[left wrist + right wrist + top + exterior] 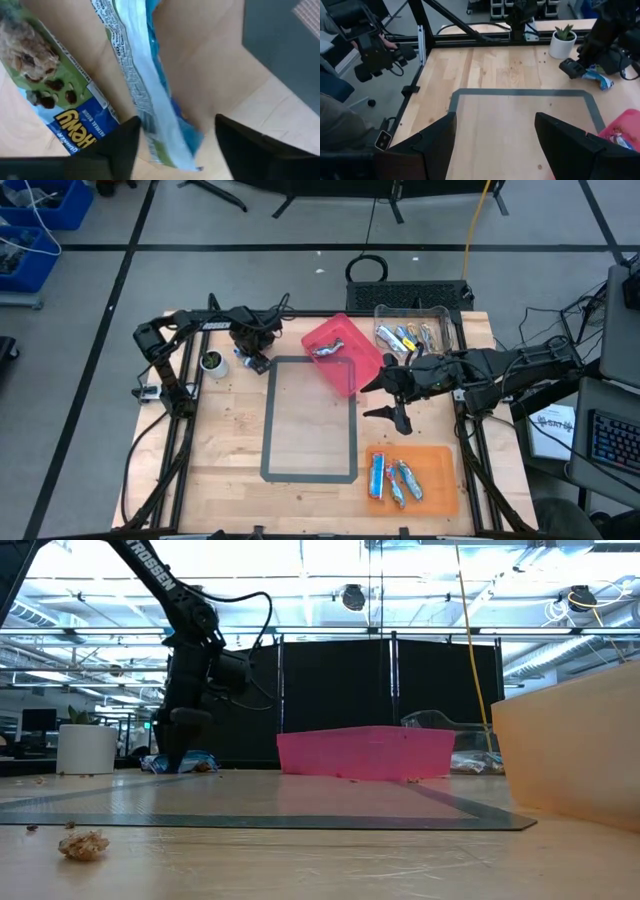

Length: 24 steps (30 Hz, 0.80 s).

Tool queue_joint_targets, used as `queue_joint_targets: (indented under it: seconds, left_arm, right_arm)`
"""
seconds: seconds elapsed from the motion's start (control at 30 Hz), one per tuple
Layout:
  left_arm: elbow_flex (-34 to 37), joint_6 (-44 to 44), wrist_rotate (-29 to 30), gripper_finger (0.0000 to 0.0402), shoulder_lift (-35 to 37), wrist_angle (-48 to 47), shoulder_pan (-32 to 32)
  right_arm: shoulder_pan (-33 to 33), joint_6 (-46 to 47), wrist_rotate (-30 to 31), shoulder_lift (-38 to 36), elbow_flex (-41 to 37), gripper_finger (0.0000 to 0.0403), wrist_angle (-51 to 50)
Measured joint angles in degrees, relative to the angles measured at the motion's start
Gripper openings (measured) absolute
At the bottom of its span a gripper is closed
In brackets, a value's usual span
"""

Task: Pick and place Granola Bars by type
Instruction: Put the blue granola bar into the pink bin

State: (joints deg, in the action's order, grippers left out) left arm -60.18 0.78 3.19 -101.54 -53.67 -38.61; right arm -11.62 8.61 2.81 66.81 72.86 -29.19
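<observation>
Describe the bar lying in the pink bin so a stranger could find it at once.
Start at the grey taped rectangle in the middle of the table; the pink bin sits tilted over its far right corner. Inside lies a single silvery-blue wrapped bar. It is alone there, while the clear bin and the orange tray each hold several.

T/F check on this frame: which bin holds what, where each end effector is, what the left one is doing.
1. The pink bin holds one bar. True.
2. The orange tray is empty. False: several granola bars lie in it.
3. The left end effector straddles a blue-wrapped bar on the table. True.
4. The right end effector holds a bar. False: it is open and empty, above the table.
5. The clear bin holds bars. True.
</observation>
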Motion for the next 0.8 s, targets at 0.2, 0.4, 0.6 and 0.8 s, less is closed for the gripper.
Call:
queue_joint_targets:
  seconds: [0.2,0.4,0.6,0.8]
  left_arm:
    - [0.0,-1.8,-0.2,0.0148,0.0,0.0,0.0]
    - [0.0,-5.0,-0.3,0.0029,2.0,-0.2,0.1]
    - [0.0,-7.5,-0.4,0.0020,11.5,0.2,0.9]
    - [-0.1,-9.0,-0.5,0.0009,23.6,1.1,1.4]
  right_arm:
    - [0.0,-0.8,0.1,0.0,0.0,0.0263,0.3]
    - [0.0,-2.2,2.5,0.0,0.0,0.0263,0.6]
    - [0.8,0.8,7.8,-0.3,0.0,0.0263,1.9]
    - [4.2,2.7,8.0,-0.4,0.0,0.0263,8.0]
